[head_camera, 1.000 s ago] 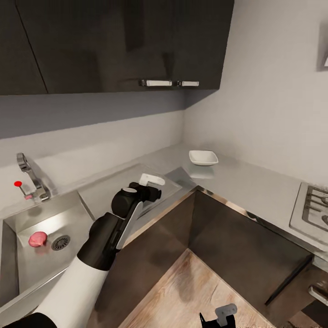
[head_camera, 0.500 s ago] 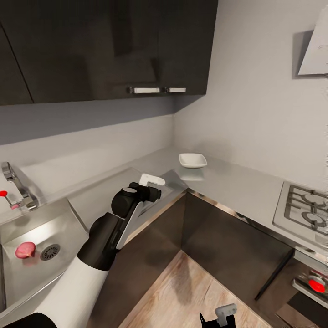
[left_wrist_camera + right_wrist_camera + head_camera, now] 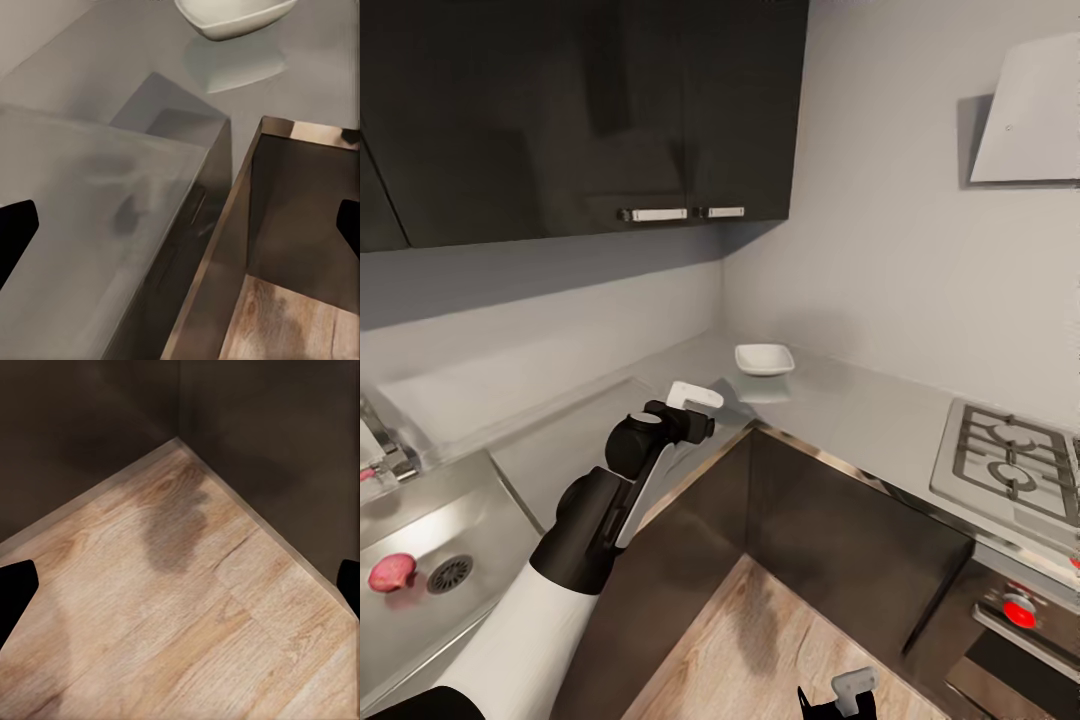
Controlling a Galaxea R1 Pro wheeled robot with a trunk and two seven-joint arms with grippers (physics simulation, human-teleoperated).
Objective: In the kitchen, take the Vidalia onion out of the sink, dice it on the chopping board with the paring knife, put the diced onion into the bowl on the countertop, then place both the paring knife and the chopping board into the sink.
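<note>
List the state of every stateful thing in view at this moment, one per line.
Vidalia onion: whole, lying in the sink beside the drain.
Bowl: upright, empty, on the countertop.
Upper cabinets: doors closed.
Left gripper: jaws open, empty, over the countertop.
Right gripper: jaws open, empty, above the floor.

The smooth grey L-shaped counter surface (image 3: 860,405) wraps around an inner corner, with the wood-plank floor (image 3: 780,640) in front of and below it. The rectangular stainless-steel sink (image 3: 480,545) is set into the surface at the far left; a pinkish rounded onion (image 3: 392,571) lies in its basin, just left of the round drain (image 3: 449,574). The shallow white rounded-square bowl (image 3: 764,359) stands on the surface in the corner, near the back wall. A steel gas hob (image 3: 1010,468) is set into the surface's right arm, well apart from the bowl. Dark wall cabinets (image 3: 580,110) hang above the sink side. The black left gripper (image 3: 695,410) hovers over the surface between sink and bowl.
</note>
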